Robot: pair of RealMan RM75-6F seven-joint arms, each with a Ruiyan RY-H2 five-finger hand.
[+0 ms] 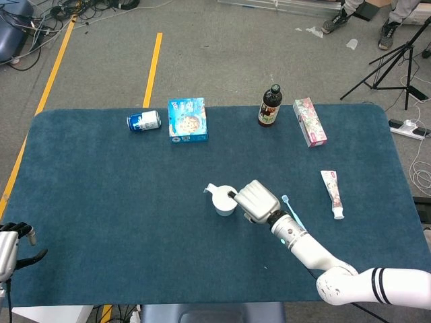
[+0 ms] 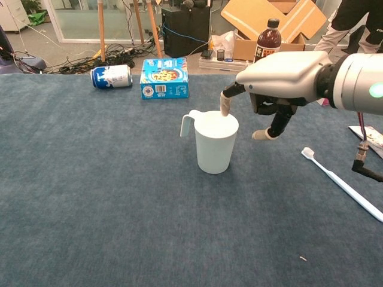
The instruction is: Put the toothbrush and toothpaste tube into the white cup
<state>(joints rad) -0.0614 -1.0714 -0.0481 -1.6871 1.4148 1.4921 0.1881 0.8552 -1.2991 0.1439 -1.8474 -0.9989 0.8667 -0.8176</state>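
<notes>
The white cup stands upright mid-table, handle to its left. My right hand hovers just to the cup's right, holding nothing, fingers apart; one fingertip reaches over the cup's rim. The light blue toothbrush lies flat on the cloth to the right of that hand. Further right lies the white toothpaste tube, partly cut off in the chest view. My left hand sits at the table's near left corner, holding nothing.
Along the far side of the blue table are a blue can on its side, a blue box, a dark bottle and a pink box.
</notes>
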